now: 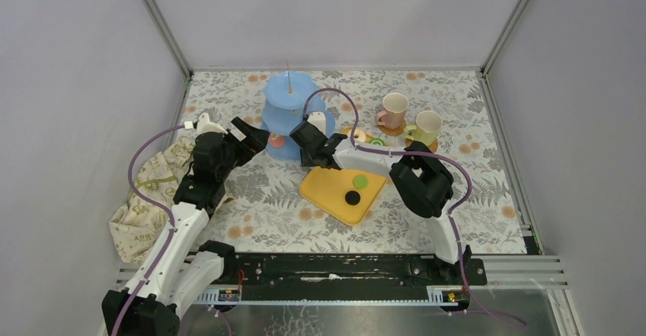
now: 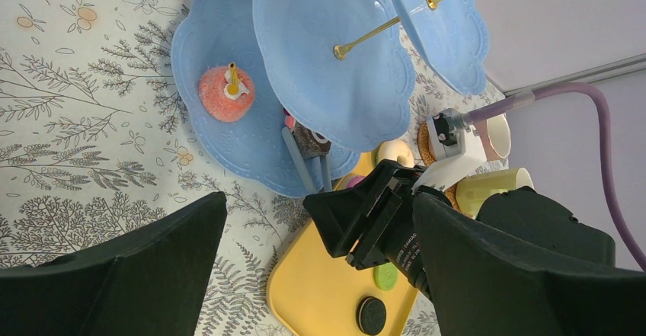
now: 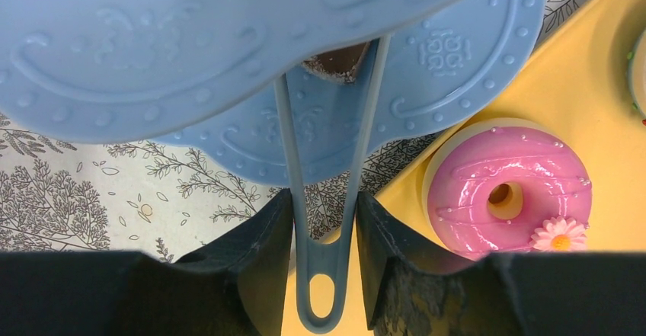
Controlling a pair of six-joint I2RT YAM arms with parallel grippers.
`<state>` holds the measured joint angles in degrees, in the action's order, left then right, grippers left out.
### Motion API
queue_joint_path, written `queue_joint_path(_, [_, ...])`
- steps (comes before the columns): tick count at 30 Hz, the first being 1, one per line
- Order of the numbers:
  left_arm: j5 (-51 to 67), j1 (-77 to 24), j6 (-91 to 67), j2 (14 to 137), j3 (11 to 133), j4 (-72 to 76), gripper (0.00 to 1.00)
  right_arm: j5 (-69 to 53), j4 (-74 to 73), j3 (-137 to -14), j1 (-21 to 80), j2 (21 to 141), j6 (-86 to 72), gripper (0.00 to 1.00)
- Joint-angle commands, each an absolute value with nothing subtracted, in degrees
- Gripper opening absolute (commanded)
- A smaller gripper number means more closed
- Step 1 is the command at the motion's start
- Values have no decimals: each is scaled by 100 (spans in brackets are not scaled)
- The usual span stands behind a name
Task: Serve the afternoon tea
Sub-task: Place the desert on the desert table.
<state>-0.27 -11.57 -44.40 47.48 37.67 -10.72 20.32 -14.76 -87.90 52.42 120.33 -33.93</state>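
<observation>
The light-blue three-tier stand (image 1: 289, 115) stands at the back centre and also shows in the left wrist view (image 2: 335, 54). An orange pastry (image 2: 226, 92) sits on its bottom tier. My right gripper (image 3: 325, 229) holds grey-blue tongs (image 3: 324, 275). The tong tips reach under the middle tier and are open around a brown pastry (image 3: 335, 62) on the bottom tier. A pink doughnut (image 3: 506, 191), a green cookie (image 1: 359, 180) and a black cookie (image 1: 352, 197) lie on the yellow tray (image 1: 335, 203). My left gripper (image 1: 255, 139) is open and empty, left of the stand.
A pink mug (image 1: 394, 110) and a pale green mug (image 1: 426, 127) stand on coasters at the back right. A beige cloth with green print (image 1: 148, 191) lies bunched at the left edge. Grey walls enclose the floral tablecloth.
</observation>
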Motion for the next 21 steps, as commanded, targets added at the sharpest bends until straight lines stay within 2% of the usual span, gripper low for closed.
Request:
queue_joint_path(1, [-43,-1169,-4462,4696,3723,-781,100,2097,-1507,-8820,5211,11864,-3408,42])
queue_joint_path(21, [-38,-1168,-4461,4694,3708,-815,100,2232,-1368,-8449,5209,11551,-3428,41])
